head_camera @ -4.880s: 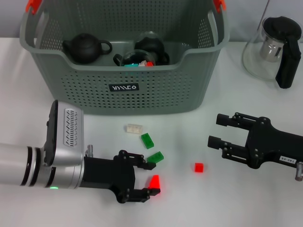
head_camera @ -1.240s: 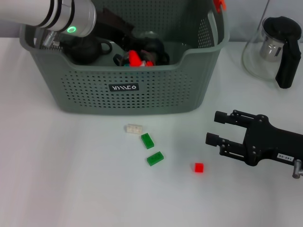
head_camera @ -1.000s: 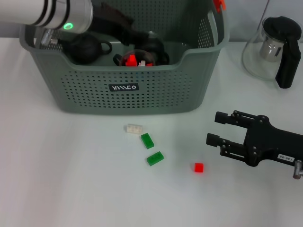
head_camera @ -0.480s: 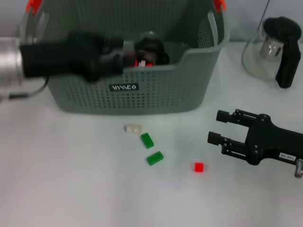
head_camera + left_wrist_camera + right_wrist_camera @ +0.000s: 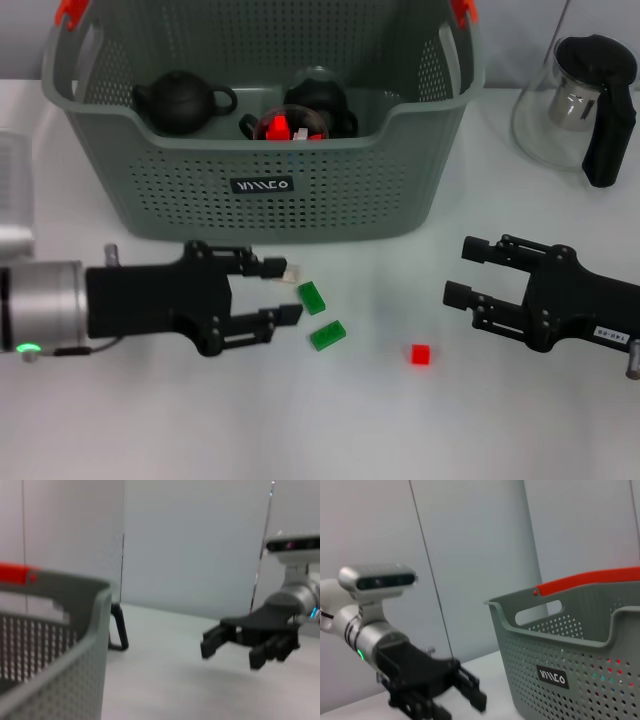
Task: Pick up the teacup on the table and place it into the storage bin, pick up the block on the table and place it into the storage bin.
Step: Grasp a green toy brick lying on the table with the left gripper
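Two grippers sit low over the white table (image 5: 150, 420) in front of the storage bin (image 5: 330, 190). The left gripper (image 5: 283, 292) reaches in from the robot's left with its fingers partly open and nothing between them; its upper fingertip lies right at a pale, translucent block (image 5: 292, 270), and its lower fingertip ends just beside the green block (image 5: 311, 297). A second green block (image 5: 327, 334) lies a little nearer the robot, and a small red block (image 5: 420, 353) rests apart from these, between the two grippers and closer to the right one.

The right gripper (image 5: 461, 272) hovers on the robot's right side, its fingers also apart and holding nothing, pointing toward the middle of the table.

Inside the bin, by the far wall, sits a dark teapot (image 5: 180, 100) and beside it another dark pot (image 5: 318, 100). In front of that, behind the bin's near rim, is a clear teacup (image 5: 285, 125) with small red pieces in it (whether these lie inside or behind the glass is hard to tell).

A glass pitcher (image 5: 575, 100) with a black handle stands to the right of the bin, well apart from both grippers.
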### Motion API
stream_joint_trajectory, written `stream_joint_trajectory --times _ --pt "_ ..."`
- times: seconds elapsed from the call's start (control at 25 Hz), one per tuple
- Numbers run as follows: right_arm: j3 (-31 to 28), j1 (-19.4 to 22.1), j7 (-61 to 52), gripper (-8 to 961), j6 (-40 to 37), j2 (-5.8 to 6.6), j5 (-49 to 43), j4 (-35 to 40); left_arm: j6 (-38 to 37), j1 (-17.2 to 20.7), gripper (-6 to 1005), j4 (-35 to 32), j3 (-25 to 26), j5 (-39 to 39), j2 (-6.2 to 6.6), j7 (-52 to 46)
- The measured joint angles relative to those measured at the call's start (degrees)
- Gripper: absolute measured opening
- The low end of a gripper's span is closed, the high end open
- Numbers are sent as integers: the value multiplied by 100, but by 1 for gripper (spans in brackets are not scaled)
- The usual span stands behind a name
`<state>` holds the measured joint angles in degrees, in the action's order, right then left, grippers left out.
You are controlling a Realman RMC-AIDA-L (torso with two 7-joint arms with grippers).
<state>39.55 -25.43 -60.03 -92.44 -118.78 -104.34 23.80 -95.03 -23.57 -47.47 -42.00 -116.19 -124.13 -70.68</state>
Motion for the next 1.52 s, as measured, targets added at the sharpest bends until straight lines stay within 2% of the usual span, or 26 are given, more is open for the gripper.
stream_joint_trajectory --times 0.16,0.32,0.48,0.8,1.0,1.52 --pt "0 7 0 683 12 -12 -5 -3 632 -136 523 505 -313 -376 -11 271" --pt "0 12 0 684 20 -20 -17 -4 1060 -261 520 897 -620 -342 -36 803" --pt "0 26 9 684 29 -21 -23 -9 1236 -394 517 1142 -633 -337 -41 1029" --pt "0 47 41 684 34 -13 -16 -16 2134 -783 516 1733 -658 -334 -42 1014" --pt "0 48 44 684 34 -13 -5 -17 2407 -887 506 1871 -738 -357 -41 1013" --pt "0 49 53 683 33 -13 1 -16 2765 -866 443 1970 -949 -389 -42 1072"
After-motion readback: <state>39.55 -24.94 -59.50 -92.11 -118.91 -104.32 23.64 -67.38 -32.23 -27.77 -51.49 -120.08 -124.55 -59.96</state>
